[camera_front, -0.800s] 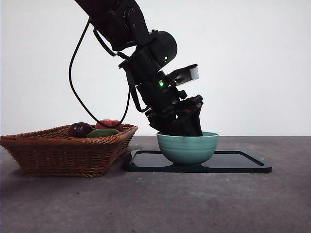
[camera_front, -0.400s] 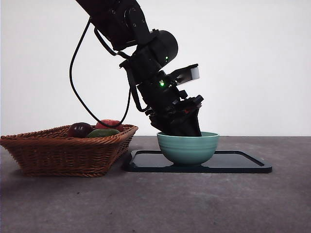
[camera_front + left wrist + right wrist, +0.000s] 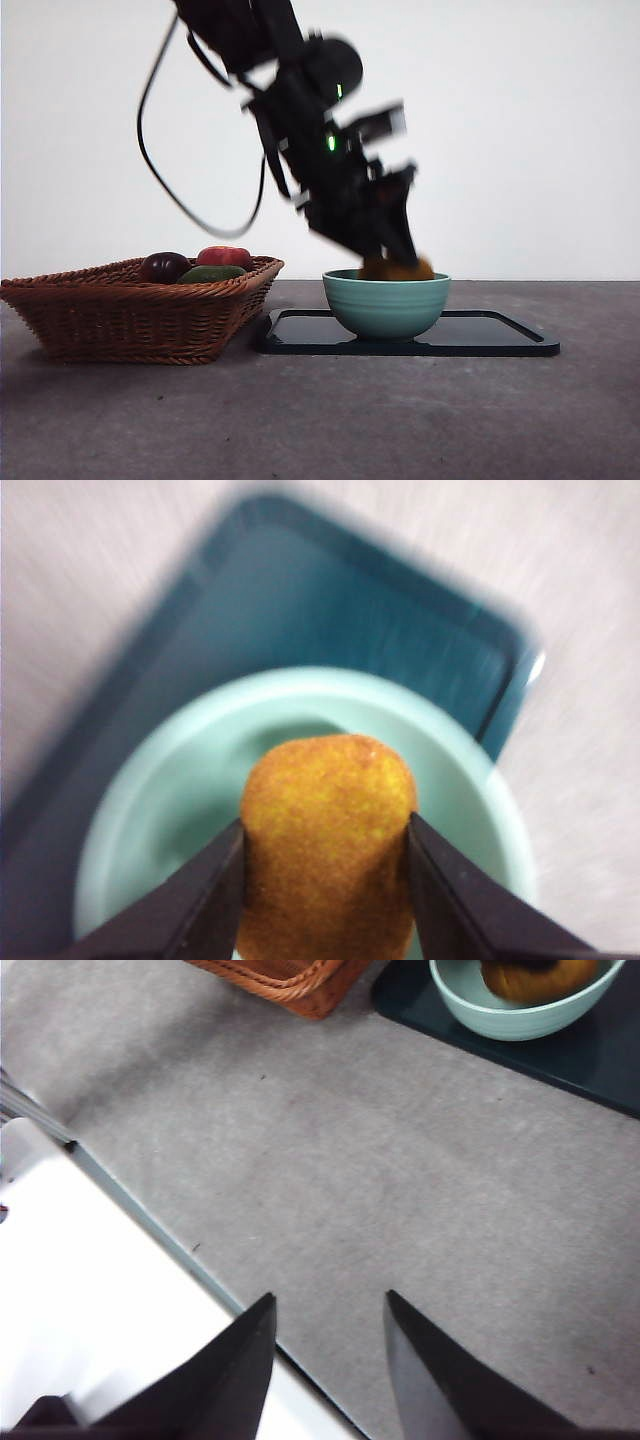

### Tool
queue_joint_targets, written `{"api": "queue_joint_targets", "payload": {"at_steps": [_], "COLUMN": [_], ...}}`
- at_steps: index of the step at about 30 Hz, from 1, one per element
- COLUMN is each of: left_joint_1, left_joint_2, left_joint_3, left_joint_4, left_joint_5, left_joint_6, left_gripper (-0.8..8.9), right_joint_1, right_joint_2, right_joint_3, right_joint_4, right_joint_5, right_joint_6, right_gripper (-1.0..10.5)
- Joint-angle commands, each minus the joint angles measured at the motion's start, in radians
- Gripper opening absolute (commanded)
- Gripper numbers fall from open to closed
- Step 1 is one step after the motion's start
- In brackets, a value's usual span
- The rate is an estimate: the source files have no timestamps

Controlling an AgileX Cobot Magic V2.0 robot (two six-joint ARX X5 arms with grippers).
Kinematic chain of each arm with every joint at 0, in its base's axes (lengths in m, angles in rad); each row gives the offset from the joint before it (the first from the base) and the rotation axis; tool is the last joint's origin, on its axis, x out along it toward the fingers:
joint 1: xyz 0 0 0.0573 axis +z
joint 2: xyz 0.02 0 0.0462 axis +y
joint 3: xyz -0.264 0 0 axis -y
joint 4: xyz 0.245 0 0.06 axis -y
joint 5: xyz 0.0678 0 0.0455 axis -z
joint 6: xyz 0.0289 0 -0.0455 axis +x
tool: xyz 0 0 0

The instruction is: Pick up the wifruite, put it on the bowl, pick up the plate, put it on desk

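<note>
even bright light; black arm [image 3: 330, 150] motion-blurred, dark teal rectangular tray [image 3: 330, 610] smeared toward 12 o'clock.

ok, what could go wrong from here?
1. The left claw grips the fruit above the bowl, and the arm is motion-blurred. If it moves off before the fruit is let go, the fruit may end up outside the bowl.
2. The bowl sits loose on the tray; a knock from the claw could shift it.
</note>
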Motion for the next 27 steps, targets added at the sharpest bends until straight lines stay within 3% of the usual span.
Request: {"api": "queue_joint_targets", "payload": {"at_steps": [1,15,20,27], "left_joint_1": [-0.002,0.056,0.085,0.129], "left_joint_2": [-0.081,-0.468,-0.578,-0.66], "left_joint_3": [0.029,0.029,0.029,-0.029], "left_joint_4": [0.016,-0.182,-0.287,-0.369], "left_joint_5": [-0.001,-0.013,-0.145,-0.206], "left_joint_6": [-0.043,-0.241,-0.273,-0.333], "left_gripper": [1.19,1.22,1.23,1.23], "right_joint_1": [0.007,0.006,0.006,0.007], "right_joint_2": [0.002,0.002,0.002,0.002], "right_joint_3": [0.008,0.008,0.008,0.008], "right_joint_4": [0.01,0.014,0.014,0.037], "right_joint_5": [0.008,0.01,0.011,0.011], "right_joint_6": [0.01,0.003,0.002,0.002], "right_gripper": [1.7,1.7,1.7,1.7]}}
